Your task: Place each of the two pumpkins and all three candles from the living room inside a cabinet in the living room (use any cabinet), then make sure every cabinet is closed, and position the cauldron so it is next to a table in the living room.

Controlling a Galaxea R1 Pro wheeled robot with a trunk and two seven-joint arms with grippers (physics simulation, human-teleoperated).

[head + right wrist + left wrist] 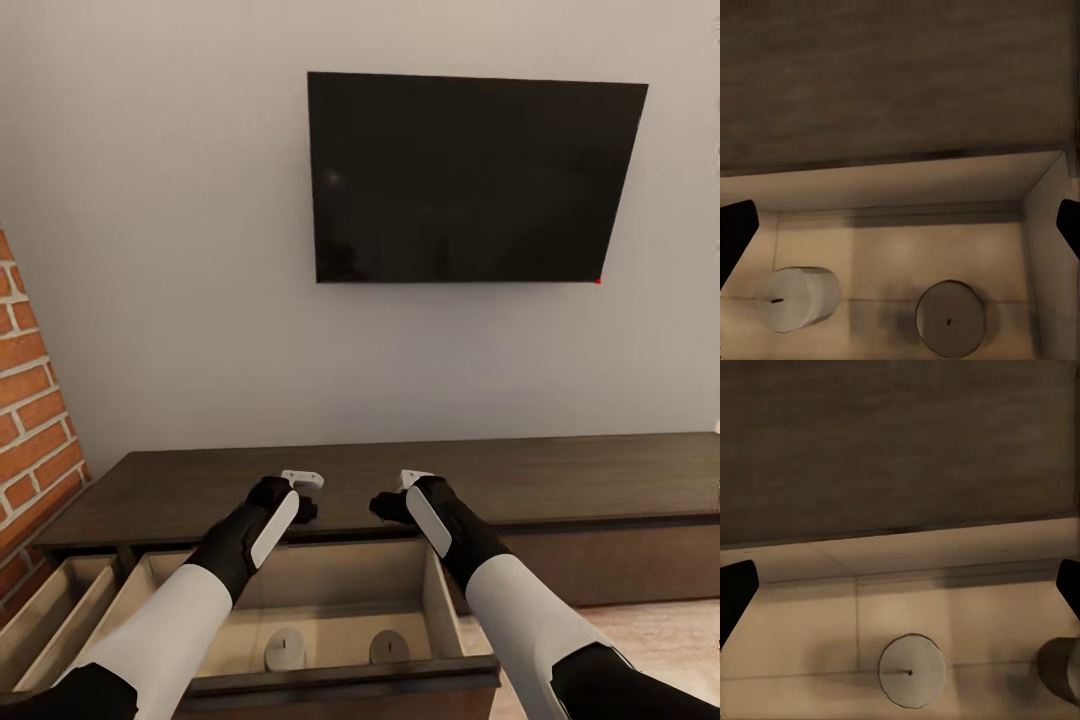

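The long dark brown cabinet [560, 470] stands under the wall TV, with a light-lined drawer [440, 600] pulled out in front of me. Two candles [285, 650] [386, 647] stand upright on the drawer floor near its front. My left gripper [297, 497] and right gripper [392, 497] hover side by side over the back of this drawer, both open and empty. The left wrist view looks down on one candle [911, 670] between the spread fingers [735, 592]. Both candles [799, 298] [950, 318] appear in the right wrist view.
A second drawer [60, 600] is open at the left, beside the brick wall [25, 400]. The black TV [470, 180] hangs on the grey wall. Light wood floor [650, 630] shows at the right, below the shut drawer fronts.
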